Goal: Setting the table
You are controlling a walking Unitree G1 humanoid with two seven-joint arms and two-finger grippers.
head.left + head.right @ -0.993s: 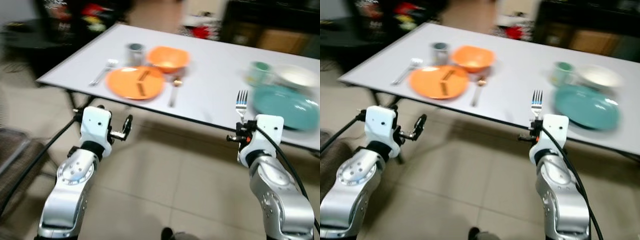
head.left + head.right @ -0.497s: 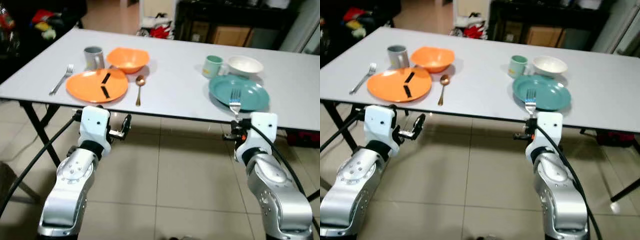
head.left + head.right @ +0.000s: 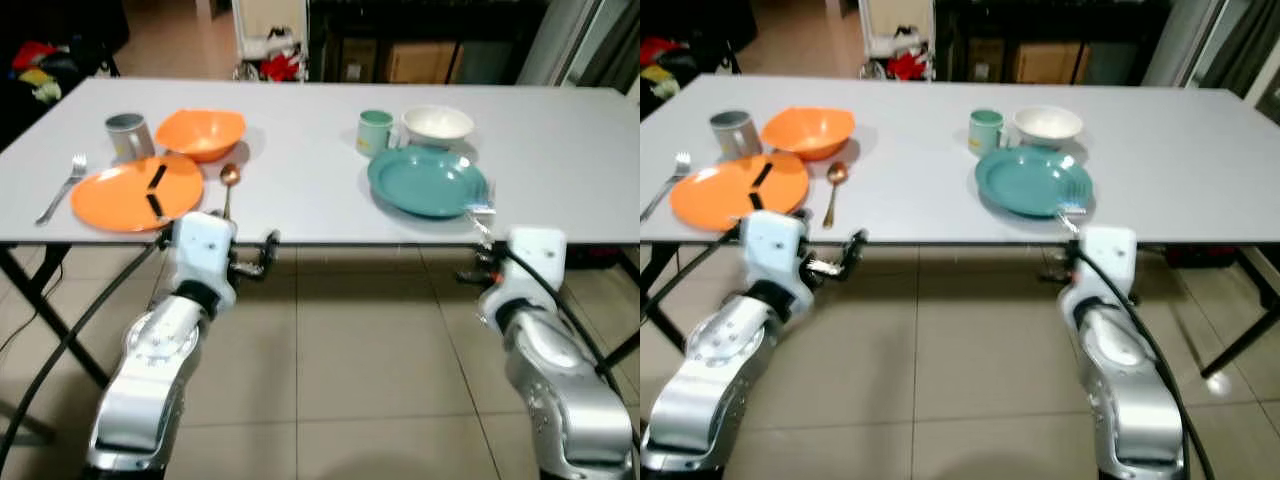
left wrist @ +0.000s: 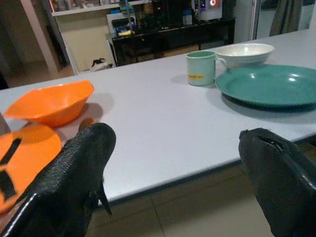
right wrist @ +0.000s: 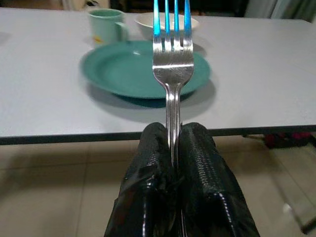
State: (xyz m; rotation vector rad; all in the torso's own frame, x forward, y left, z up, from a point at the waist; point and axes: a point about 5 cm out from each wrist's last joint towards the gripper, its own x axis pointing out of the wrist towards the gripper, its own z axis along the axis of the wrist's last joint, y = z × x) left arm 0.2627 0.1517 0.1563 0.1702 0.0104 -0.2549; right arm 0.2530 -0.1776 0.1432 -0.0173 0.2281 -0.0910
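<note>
Right tool (image 5: 174,148) clenched on silver metal fork (image 5: 171,64), tines up, near round teal plate (image 5: 143,71) on white surface (image 3: 300,190); left tool (image 4: 177,163) released, empty.

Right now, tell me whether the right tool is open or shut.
Shut on the fork: the right tool's two black fingers pinch its handle, tines pointing toward the teal plate.

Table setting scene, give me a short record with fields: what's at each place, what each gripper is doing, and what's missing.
left place: orange plate, orange bowl, grey cup, fork, spoon
right place: teal plate, green mug, white bowl
right gripper: shut on held fork, at the table edge by the teal plate
left gripper: open, holding nothing, above table height, at the front edge
missing: no cutlery lying at the right place
</note>
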